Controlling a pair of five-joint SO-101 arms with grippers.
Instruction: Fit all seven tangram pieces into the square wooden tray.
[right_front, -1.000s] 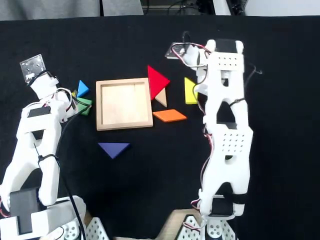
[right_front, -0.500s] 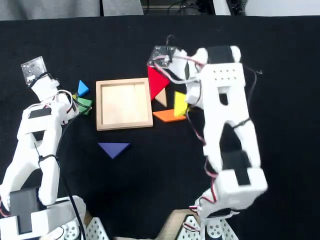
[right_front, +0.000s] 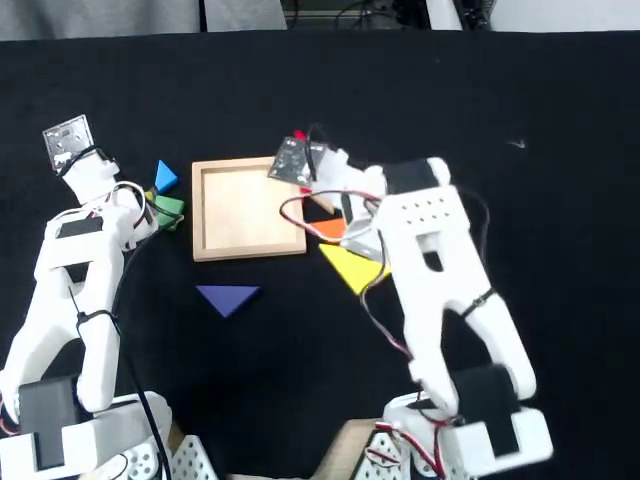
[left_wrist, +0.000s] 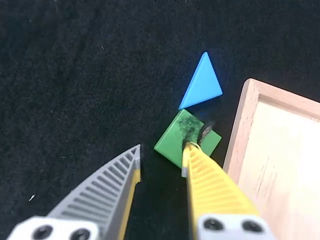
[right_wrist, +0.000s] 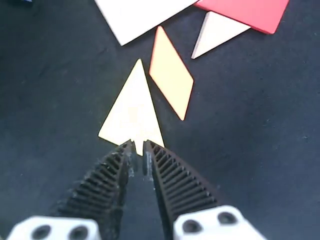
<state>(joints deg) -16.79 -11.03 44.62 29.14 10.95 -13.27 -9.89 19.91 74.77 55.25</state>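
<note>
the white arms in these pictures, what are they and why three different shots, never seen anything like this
They are two robot arms, left and right, at a black table, each ending in a two-fingered gripper. The wide picture looks down from above; the other two come from cameras on the arms' wrists. On the table lie a square wooden tray and coloured puzzle pieces. The right gripper is shut on the edge of a yellow triangle, beside an orange parallelogram. The left gripper is open, with one fingertip at a green square next to a light blue triangle. A dark blue triangle lies apart, nearer the arms' bases.
</note>
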